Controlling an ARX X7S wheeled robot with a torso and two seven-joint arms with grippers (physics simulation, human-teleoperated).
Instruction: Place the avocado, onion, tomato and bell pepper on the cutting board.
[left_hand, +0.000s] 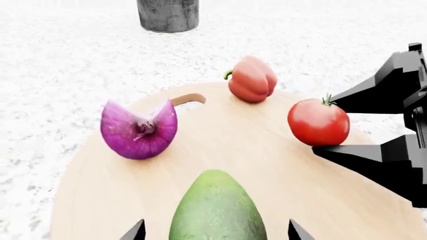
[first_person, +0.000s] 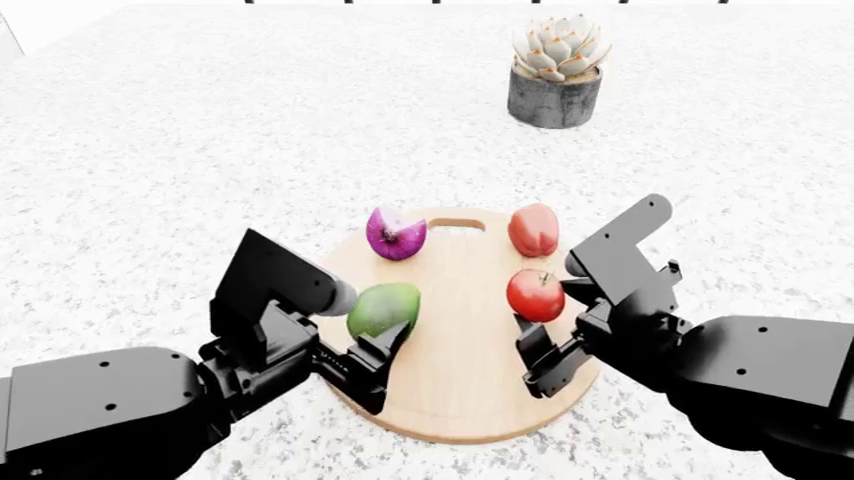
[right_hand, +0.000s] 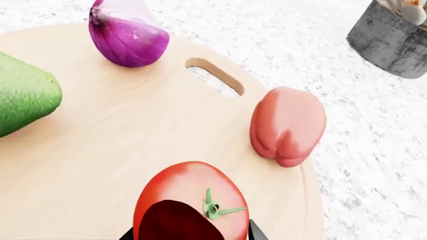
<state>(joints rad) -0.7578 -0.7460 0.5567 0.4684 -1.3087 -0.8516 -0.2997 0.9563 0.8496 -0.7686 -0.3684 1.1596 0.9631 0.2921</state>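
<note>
**Four foods on the board**

White speckled surface (first_person: 200, 150) carries the round cutting board (first_person: 461, 400), with a potted succulent (first_person: 557, 72) well beyond it. Left tool (first_person: 371, 362) stands spread open around the avocado (first_person: 383, 308). Right tool (first_person: 551, 335) is open, its fingers flanking the tomato (first_person: 535, 295). Onion (first_person: 395, 236) lies beyond the left tool, bell pepper (first_person: 533, 230) beyond the right, at the board's rim.

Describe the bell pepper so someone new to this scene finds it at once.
Start at the round wooden cutting board between the two grippers. The bell pepper sits at its far edge, just right of the handle slot. It is matte, salmon-pink and lobed, unlike the glossy round tomato nearer the robot.
</note>
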